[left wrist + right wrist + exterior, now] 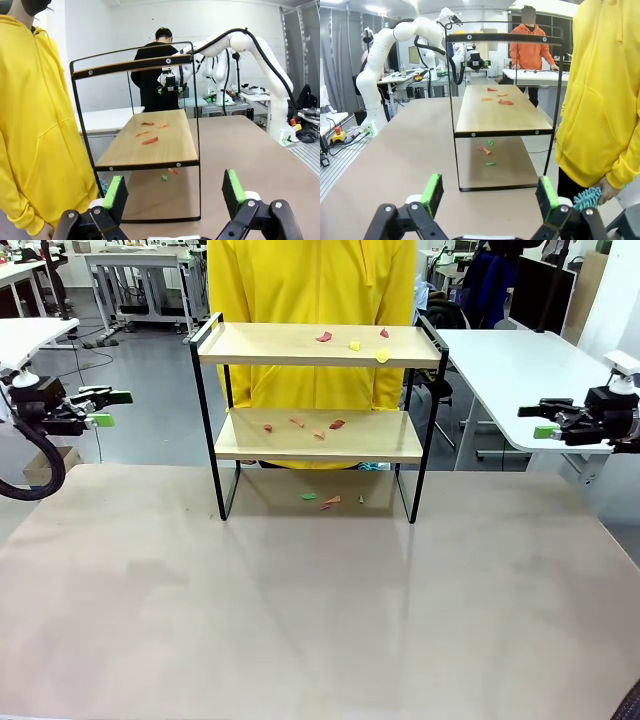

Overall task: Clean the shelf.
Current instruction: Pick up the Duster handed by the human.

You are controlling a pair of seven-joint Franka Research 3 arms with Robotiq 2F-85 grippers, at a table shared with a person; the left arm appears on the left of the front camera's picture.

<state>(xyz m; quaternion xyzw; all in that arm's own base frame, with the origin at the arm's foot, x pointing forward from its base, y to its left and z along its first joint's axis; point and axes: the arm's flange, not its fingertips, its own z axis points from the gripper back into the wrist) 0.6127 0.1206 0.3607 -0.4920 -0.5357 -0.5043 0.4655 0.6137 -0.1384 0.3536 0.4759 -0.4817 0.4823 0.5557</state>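
Shelf [380,442] stands upright at the far side of the tabletop [320,620], near its middle, just in front of a person in a yellow hoodie [310,280]. You can see that both wooden boards carry small scraps. On the upper board [270,344] lie four pieces [354,345], red and yellow, all in the half toward the robot's right. On the lower board [245,442] lie about four reddish and orange pieces [337,424], near the middle. Under the shelf, on the tabletop between its legs, there are four more bits [330,502], green, orange and red.

Your left gripper [112,408] hangs at the left side, well apart from the shelf, with its jaws spread wide and nothing between them. Your right gripper [536,421] hangs at the right side in the same way, also wide and empty.

In the right wrist view the person's hand holds something teal and fluffy [587,198], perhaps a small duster; it sits at the edge and I cannot be sure.
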